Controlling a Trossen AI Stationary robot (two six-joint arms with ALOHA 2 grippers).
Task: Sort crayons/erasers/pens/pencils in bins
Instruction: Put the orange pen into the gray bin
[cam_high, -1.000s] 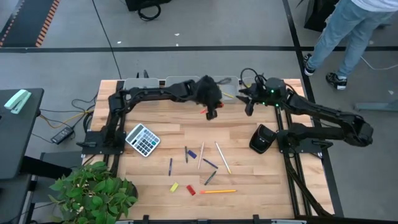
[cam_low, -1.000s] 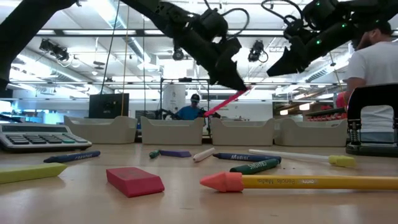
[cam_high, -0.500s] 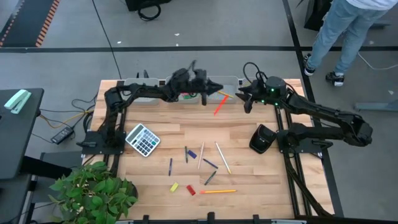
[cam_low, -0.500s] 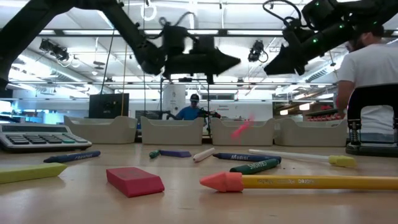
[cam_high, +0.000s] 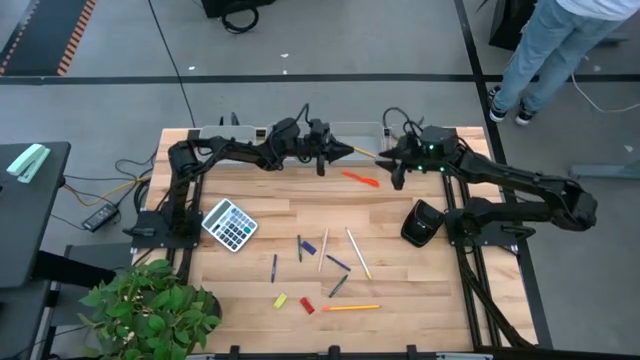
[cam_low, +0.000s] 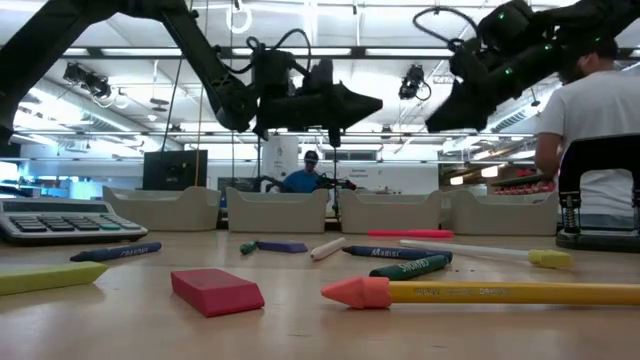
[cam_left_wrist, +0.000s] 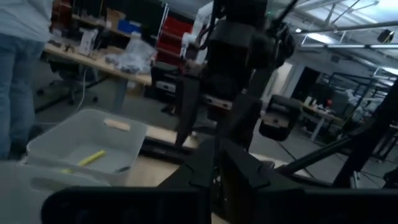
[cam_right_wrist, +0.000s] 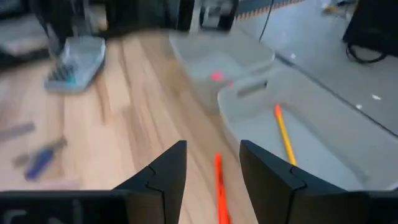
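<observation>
A pencil (cam_high: 361, 179) lies on the table (cam_high: 400, 290) just before the bins (cam_low: 278, 210), between the left gripper (cam_high: 345, 151) and right gripper (cam_high: 395, 176).

Two matte black jointed arms with looping black cables; green lights on the right arm (cam_high: 520, 185)

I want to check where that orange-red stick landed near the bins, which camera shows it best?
The high view: the orange-red stick lies on the bare wood just short of the bins, between both grippers. The right wrist view shows it between the right gripper's open fingers. The low view shows only a thin pink-red line. The left wrist view misses it.
</observation>
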